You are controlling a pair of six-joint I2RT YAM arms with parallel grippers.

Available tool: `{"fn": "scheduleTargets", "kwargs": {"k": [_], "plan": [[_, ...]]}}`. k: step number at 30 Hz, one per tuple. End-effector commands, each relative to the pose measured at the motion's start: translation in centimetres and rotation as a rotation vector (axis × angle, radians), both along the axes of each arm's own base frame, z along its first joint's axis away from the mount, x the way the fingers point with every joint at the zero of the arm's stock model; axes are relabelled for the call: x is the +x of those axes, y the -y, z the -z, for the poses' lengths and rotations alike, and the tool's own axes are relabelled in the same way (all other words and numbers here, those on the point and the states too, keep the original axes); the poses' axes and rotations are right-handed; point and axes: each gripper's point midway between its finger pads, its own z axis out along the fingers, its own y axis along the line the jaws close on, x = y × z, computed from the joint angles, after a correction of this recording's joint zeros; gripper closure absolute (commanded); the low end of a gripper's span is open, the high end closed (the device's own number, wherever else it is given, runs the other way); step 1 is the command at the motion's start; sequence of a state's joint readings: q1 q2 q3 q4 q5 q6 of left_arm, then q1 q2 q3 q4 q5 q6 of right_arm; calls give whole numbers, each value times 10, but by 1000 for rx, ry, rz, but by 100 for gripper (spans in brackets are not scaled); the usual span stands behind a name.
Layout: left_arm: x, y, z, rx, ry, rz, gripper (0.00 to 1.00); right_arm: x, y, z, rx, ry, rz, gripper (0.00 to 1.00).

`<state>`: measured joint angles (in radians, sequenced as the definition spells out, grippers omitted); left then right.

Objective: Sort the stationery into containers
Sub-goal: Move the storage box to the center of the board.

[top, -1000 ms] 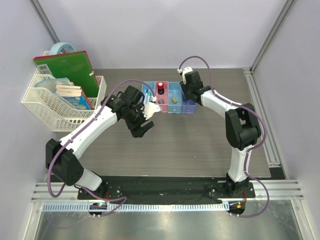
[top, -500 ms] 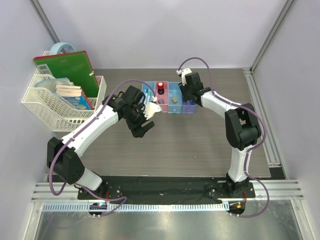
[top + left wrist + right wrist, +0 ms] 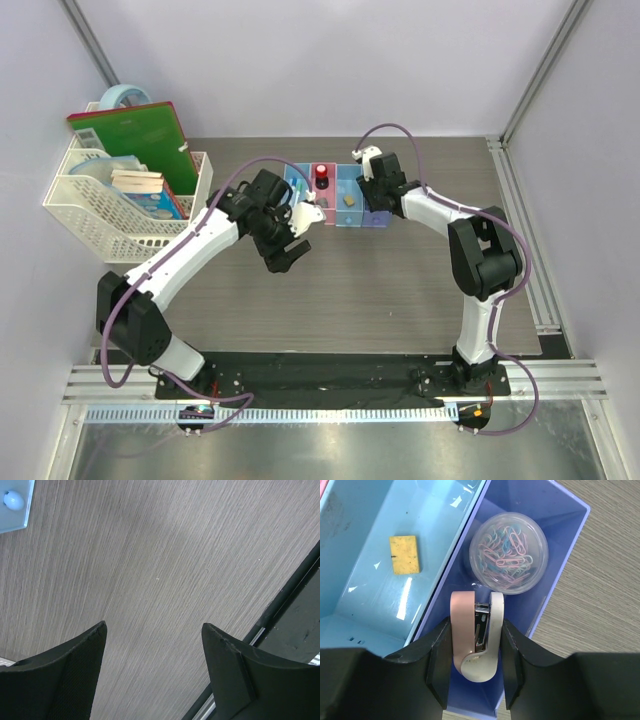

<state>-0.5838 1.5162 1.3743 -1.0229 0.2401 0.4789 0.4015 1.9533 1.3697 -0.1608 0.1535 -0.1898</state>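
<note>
The table (image 3: 400,290) is lying mostly bare under your left gripper (image 3: 154,630), which is hanging over the wood just beside the row of bins (image 3: 350,222) with its jaws spread wide and nothing between them. The white mesh basket (image 3: 85,215) is sitting well apart at the left.

Your right gripper (image 3: 476,625) is reaching down over the purple-blue bin (image 3: 560,525) at the right end of the row, its jaws partly closed and pinching the pink-white mini stapler by its two long sides. The stapler is hanging over the bin's near end, just beside the clear round tub (image 3: 508,552) of paper clips. Whether it is touching the floor of the bin you cannot tell.

If you are letting go from here, the stapler's far end is risking a knock against the tub. It could also lodge against the divider wall it is sitting close to, next to the light blue bin (image 3: 365,605) with the yellow block (image 3: 404,554).

No brand, label or writing is showing on the stapler, tub or bins.
</note>
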Motion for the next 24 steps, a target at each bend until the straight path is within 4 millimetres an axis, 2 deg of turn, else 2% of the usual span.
{"fn": "scheduleTargets", "kwargs": {"k": [1, 5, 10, 14, 19, 24], "plan": [[10, 10, -15, -51, 42, 8, 23, 9, -6, -28, 10, 55, -20, 56], [11, 11, -12, -52, 41, 5, 23, 10, -5, -37, 5, 70, -19, 47], [17, 12, -8, -44, 51, -12, 23, 13, -4, -52, -5, 89, -17, 42], [32, 14, -8, -42, 88, -53, 22, 14, 0, -68, -13, 116, -9, 41], [64, 10, -4, -2, 153, -144, 22, 13, 2, -96, 2, 166, 2, 39], [90, 1, -3, -15, 179, -239, 21, 5, 14, -125, -1, 220, 34, 39]]}}
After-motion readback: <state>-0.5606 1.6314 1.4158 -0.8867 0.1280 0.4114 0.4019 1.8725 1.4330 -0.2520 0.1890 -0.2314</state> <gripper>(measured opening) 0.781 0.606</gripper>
